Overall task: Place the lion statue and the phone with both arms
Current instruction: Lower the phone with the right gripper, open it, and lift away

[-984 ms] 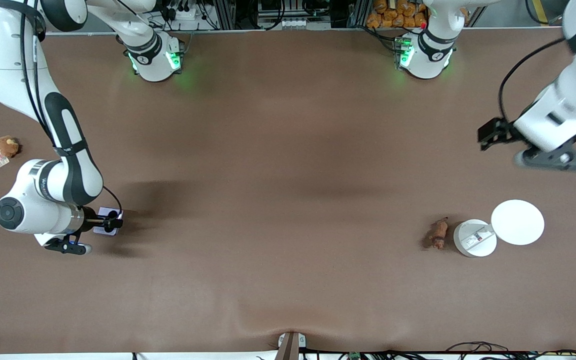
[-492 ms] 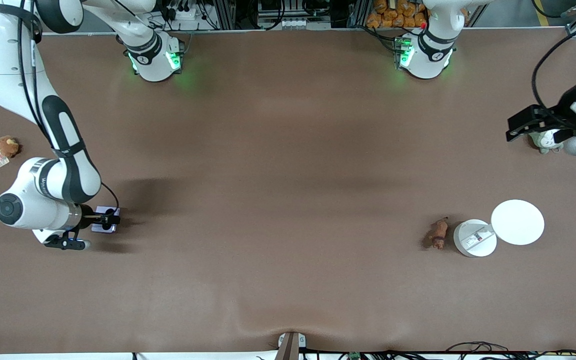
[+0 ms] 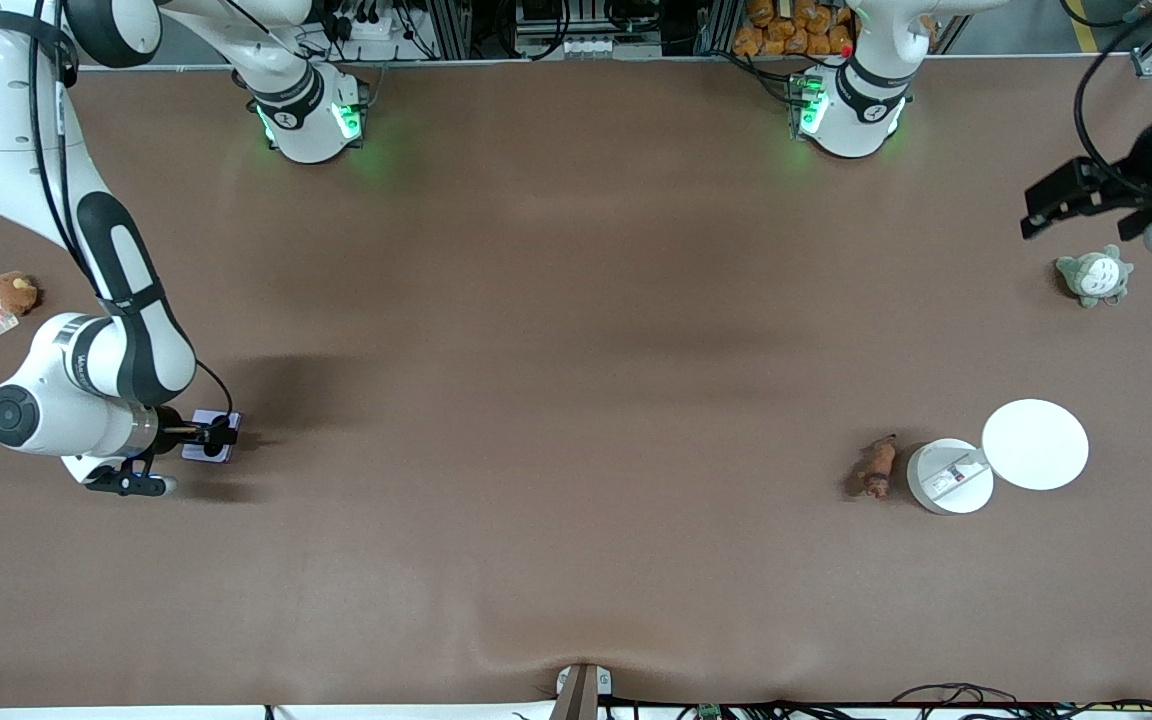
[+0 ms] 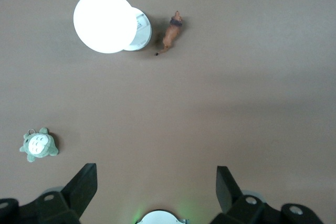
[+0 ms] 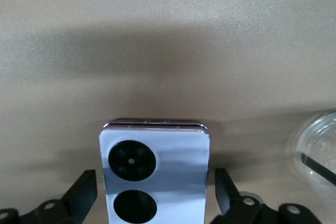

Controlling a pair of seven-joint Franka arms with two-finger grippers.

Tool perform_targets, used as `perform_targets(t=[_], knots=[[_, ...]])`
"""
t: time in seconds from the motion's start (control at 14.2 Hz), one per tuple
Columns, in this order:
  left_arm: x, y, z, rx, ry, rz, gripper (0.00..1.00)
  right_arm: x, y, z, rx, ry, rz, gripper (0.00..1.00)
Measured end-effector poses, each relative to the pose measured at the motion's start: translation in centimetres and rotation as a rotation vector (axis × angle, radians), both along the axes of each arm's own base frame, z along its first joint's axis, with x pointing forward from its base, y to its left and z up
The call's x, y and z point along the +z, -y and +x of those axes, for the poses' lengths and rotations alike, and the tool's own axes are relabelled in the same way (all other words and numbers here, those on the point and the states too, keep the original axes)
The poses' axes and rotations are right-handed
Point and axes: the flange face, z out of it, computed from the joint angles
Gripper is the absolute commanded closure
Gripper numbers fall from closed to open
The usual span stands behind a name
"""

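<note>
The pale lavender phone [image 3: 206, 451] lies on the table toward the right arm's end. In the right wrist view the phone [image 5: 155, 156] shows two black camera circles. My right gripper [image 3: 221, 438] is low over it and open, with one finger [image 5: 84, 187] on each side of the phone and a gap at both. The orange-brown lion statue [image 3: 878, 467] lies on the table beside the white round container [image 3: 949, 478], and it also shows in the left wrist view [image 4: 170, 31]. My left gripper [image 3: 1086, 195] is open and empty, high over the table's left arm end.
A white round lid [image 3: 1035, 444] lies against the container. A grey-white plush toy [image 3: 1094, 276] sits near the left arm's end. A round brown plush toy [image 3: 13, 292] sits at the right arm's end.
My left gripper has moved toward the robots' bases and uncovered the grey-white plush toy. My right gripper has shifted slightly toward the robots' bases, staying at the phone.
</note>
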Motion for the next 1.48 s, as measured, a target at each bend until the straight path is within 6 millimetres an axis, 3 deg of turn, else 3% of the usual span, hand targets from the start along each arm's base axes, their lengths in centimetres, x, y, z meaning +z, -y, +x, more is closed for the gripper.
perform_targets(t=[0.28, 0.49, 0.84, 1.12, 1.26, 1.48], knots=[[-1.0, -0.3, -2.4, 0.005, -0.023, 0.008, 0.0, 1.4, -0.7, 1.2, 0.016, 0.016, 0.006, 0.0], [-0.8, -1.7, -3.3, 0.03, -0.003, 0.005, 0.0, 5.7, -3.2, 3.2, 0.059, -0.028, 0.024, 0.0], [-1.2, -3.2, -2.8, 0.058, 0.022, 0.0, 0.0, 17.1, -4.9, 5.7, 0.101, -0.089, 0.044, 0.0], [-1.3, -3.1, -2.6, 0.057, 0.033, -0.001, 0.0, 26.4, -7.4, 5.9, 0.13, -0.078, 0.042, 0.0], [-1.3, -3.1, -2.7, 0.058, 0.032, -0.001, 0.0, 31.3, -8.3, 5.3, 0.084, -0.024, 0.025, 0.0], [-1.6, -3.1, -2.8, 0.057, 0.021, 0.0, 0.0, 37.6, -8.5, 2.7, 0.061, 0.002, 0.017, 0.0]])
